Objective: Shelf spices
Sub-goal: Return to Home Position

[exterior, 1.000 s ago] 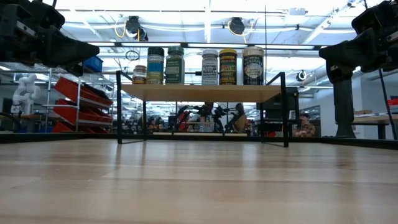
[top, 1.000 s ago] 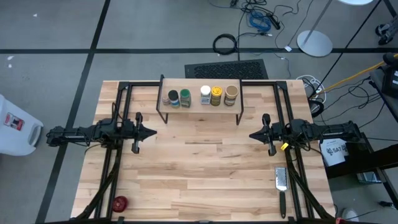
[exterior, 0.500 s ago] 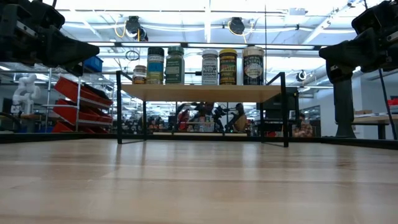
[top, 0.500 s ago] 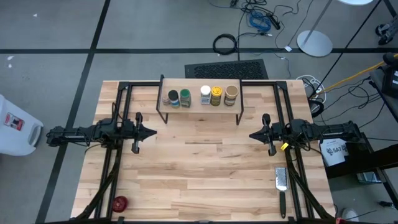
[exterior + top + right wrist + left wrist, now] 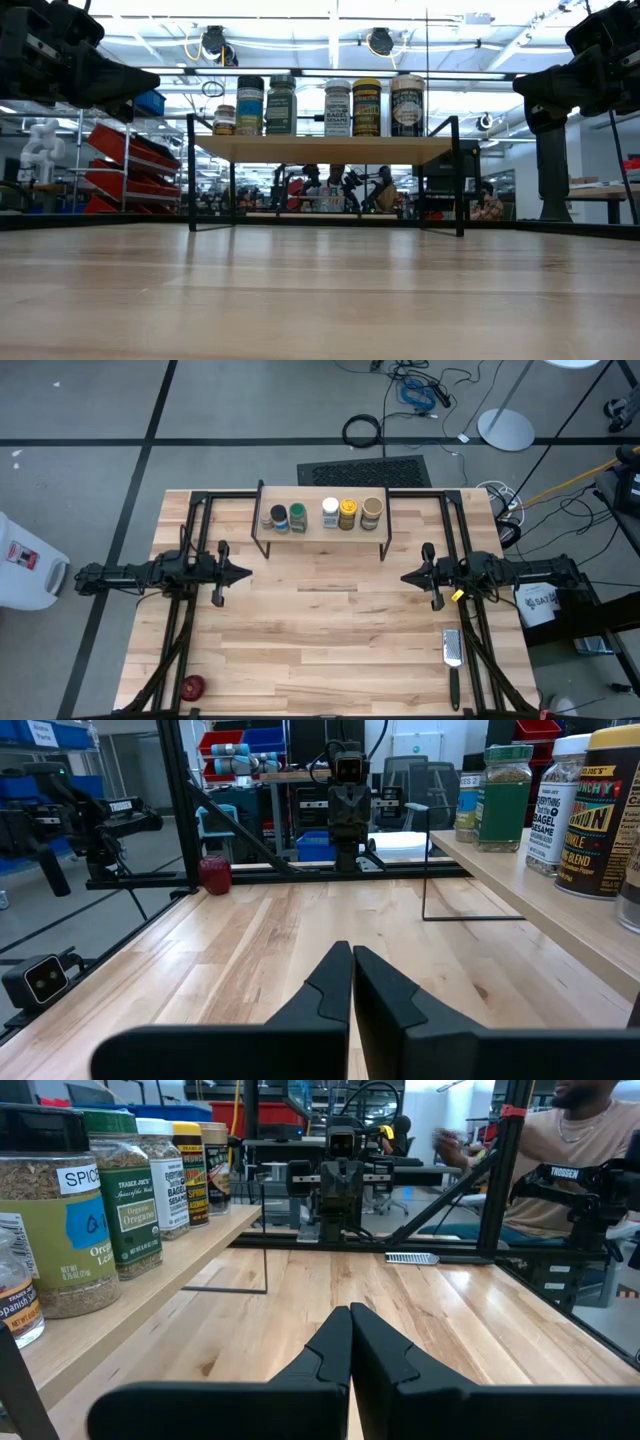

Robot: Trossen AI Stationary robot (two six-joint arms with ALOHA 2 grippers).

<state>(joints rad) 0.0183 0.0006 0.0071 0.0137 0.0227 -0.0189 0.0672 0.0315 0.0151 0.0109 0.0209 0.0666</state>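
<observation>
The table [image 5: 330, 650] is a pale butcher-block slab of narrow glued strips, square-edged. Black frame rails run along its left and right sides. Its whole middle lies bare between the two arms, the widest open stretch for moving.

The shelf [image 5: 315, 500] stands at the centre of the table's far edge. It has a smooth light wood plank on thin black metal legs and is narrower than the table, so there is free board at both of its ends and open space beneath it.

The left gripper [image 5: 243, 572] hangs over the table's left side and the right gripper [image 5: 407, 577] over its right side. They point at each other, well apart, and both sit nearer than the shelf. Each one's dark fingers are pressed together on nothing.

The spices stand upright in one row on the plank, all of them small cylinders. From the left arm's end they are:
- a shorter clear jar [image 5: 224, 119]
- the dark-lidded clear jar [image 5: 279, 516]
- the green-lidded jar [image 5: 297, 517]
- after a gap, the white-capped jar [image 5: 330, 512]
- the yellow jar [image 5: 348, 512]
- the tan jar [image 5: 371, 512]

A flat metal grater [image 5: 452, 648] with a black handle lies near the front right edge. A small red round object [image 5: 192, 685] sits at the front left corner.
</observation>
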